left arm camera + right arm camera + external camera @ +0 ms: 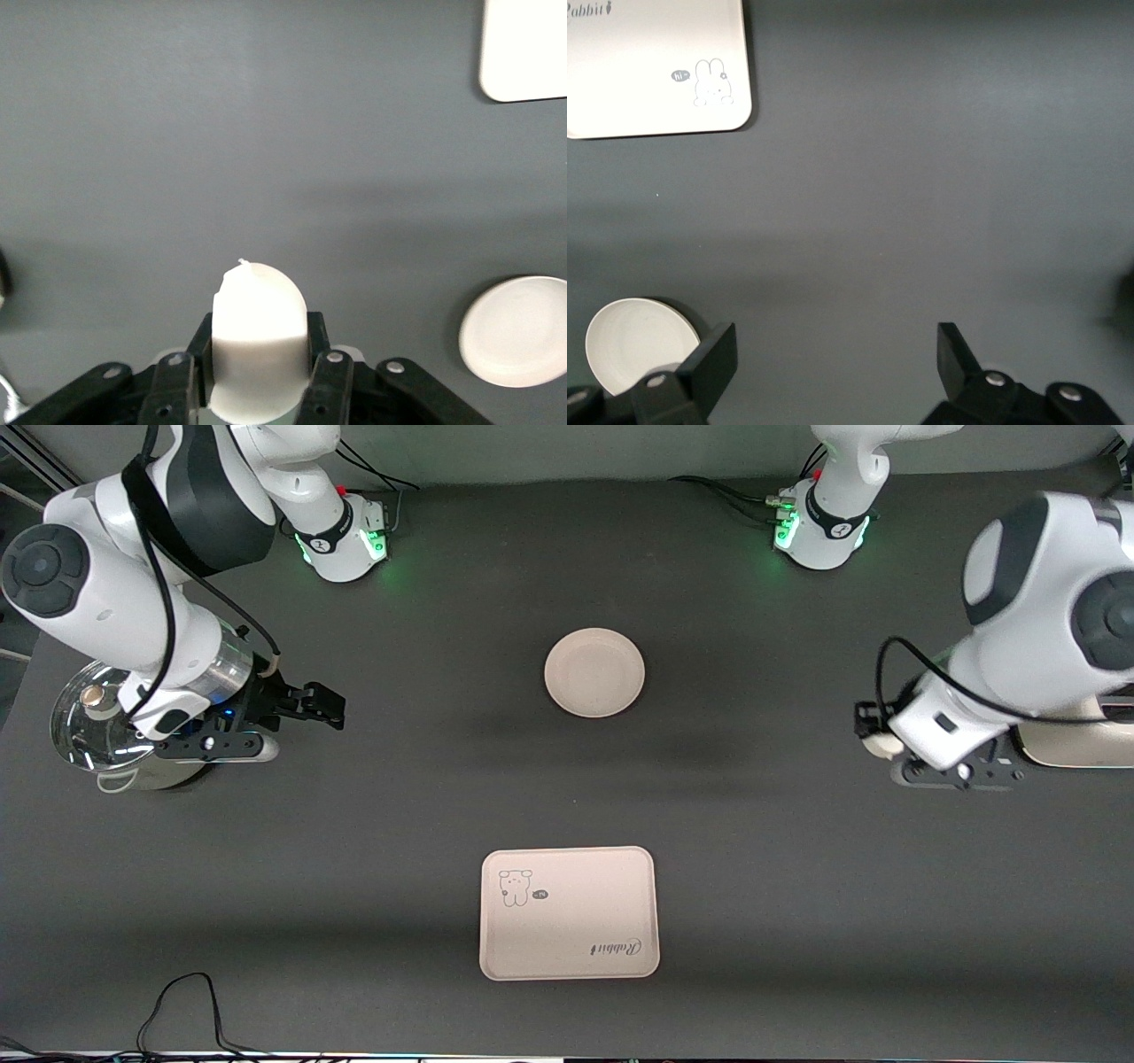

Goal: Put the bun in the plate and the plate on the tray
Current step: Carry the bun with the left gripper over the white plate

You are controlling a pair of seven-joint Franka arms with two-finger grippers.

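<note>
1. The bun (259, 341) is pinched between the fingers (188, 372) of the left gripper (873, 737), which is held in the air over bare table at the left arm's end, at about 3 o'clock from the plate (594, 672) in the front view.
2. The right gripper (330, 707) is seen with its fingers spread and nothing between them; it is held over bare table at the right arm's end, at about 9 o'clock from the plate. This arm is judged to be waiting.
3. Plate: empty, lying flat mid-table, well apart from both grippers.
4. Tray (569, 913): empty, at 6 o'clock from the plate and nearer the front camera; rabbit drawing and script are visible on it.
5. A glass-lidded pot (93, 722) is seen under the right arm; its contents cannot be told.
6. A pale object (1085, 740) is partly hidden under the left arm; what it is cannot be told.
7. Risks, as judged: the bun looks soft and smooth, so it could be squashed by too hard a pinch or slipped during the carry.
8. If released from too high or off-centre, the bun could roll over the plate's low rim.
9. The plate is shallow, so the rim grip for the move to the tray could slip, or the plate could be tilted and the bun lost.
</note>
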